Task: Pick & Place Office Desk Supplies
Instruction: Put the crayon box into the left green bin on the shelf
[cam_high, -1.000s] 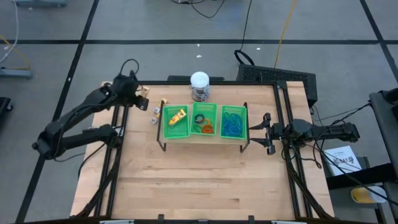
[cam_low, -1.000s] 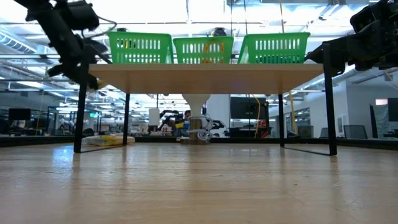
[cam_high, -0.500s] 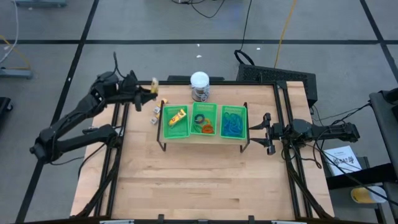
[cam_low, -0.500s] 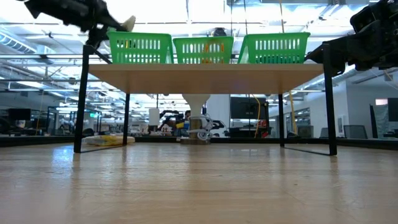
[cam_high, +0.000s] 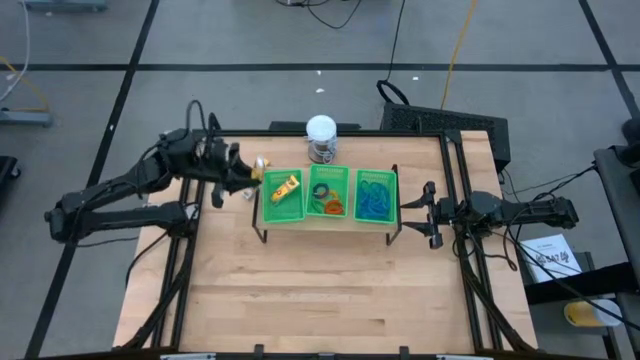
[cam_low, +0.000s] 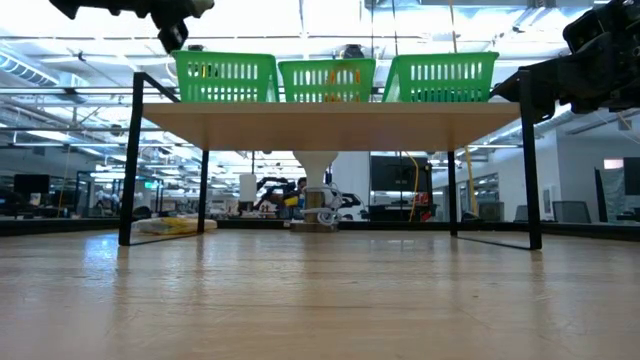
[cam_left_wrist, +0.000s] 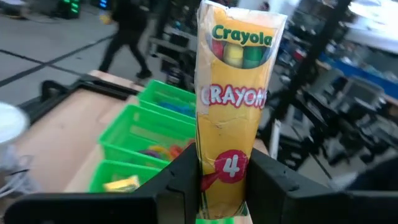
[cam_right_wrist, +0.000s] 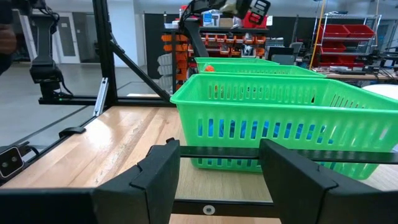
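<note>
Yellow cardboard fills my left wrist view: a small crayon box (cam_left_wrist: 231, 112) is clamped between the fingers (cam_left_wrist: 186, 177) of my left pincer (cam_high: 243, 173), standing on end with its long axis upright, across the way my fingers point. Seen from above, that pincer hangs over the desk (cam_high: 320, 290) just beside the left end of the green tray (cam_high: 329, 215), above the tray's rim.

What matters for the coming move is which way the tray lies from me. It is to the right of my left pincer, and its nearest compartment (cam_high: 283, 197) already holds one yellow crayon box (cam_high: 285, 187). I judge the box belongs there. The middle compartment holds the rings (cam_high: 326, 198) and the far one the blue loops (cam_high: 375, 197). A short carry to the right should put the box over the near compartment. Since it stands upright across my fingers, I would need to tip it down to lay it flat.

My right pincer (cam_high: 428, 213) waits at the tray's right end, fingers spread and empty. My left arm is the nearer one for this drop.
</note>
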